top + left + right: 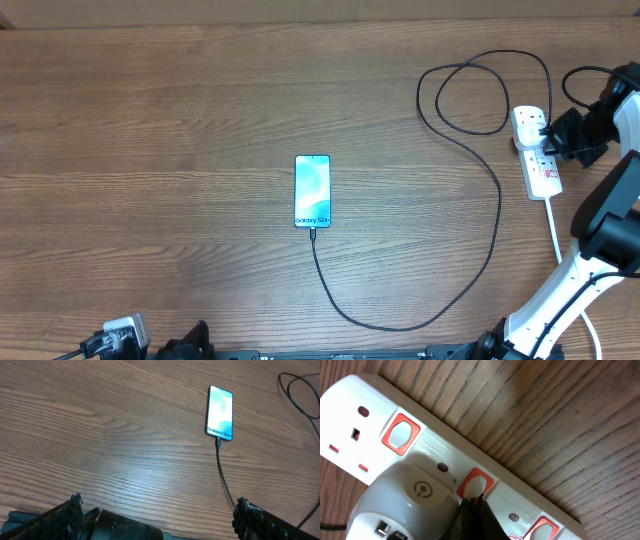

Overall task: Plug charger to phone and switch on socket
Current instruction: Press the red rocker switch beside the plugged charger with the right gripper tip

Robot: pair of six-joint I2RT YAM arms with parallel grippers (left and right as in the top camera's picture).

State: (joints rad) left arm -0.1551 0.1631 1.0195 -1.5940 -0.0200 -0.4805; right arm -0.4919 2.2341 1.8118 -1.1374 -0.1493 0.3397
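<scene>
The charger (315, 248) is sitting in the phone (312, 190) while the right claw (471, 510), closed and empty, is nosing the switch (476, 484) of the socket (543, 175), upper right.

Right tool (473, 504) pinched closed (left tool (159, 502) spread).

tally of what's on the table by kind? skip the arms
Phone: 1
Charger cable: 1
Power strip: 1
Adapter plugged into the strip: 1
Total: 4
</scene>
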